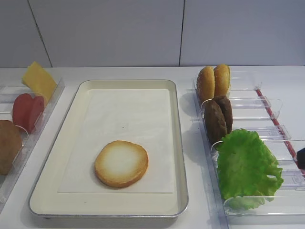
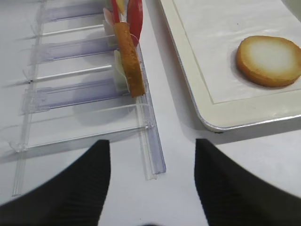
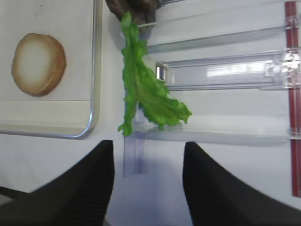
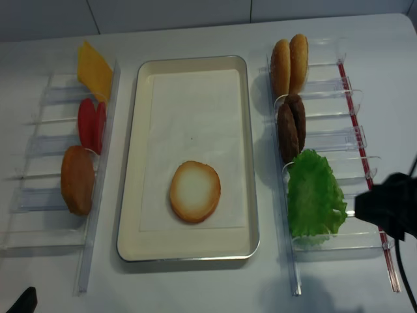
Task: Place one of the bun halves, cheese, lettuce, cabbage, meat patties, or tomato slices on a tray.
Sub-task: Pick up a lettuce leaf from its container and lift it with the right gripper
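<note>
The right gripper [image 3: 148, 183] is part open and empty, the lettuce [image 3: 141, 84] at its 12 o'clock in a rack [image 3: 225, 70]. The left gripper [image 2: 150, 183] is likewise open, empty. One bun half [image 1: 121, 163] lies on the tray [image 1: 178, 143].

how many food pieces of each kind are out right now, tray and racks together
bun halves: 4, one on the tray, two upright in the right rack, one in the left rack
meat patties: 2
tomato slices: 2
cheese: 1
lettuce: 1
total: 10
</note>
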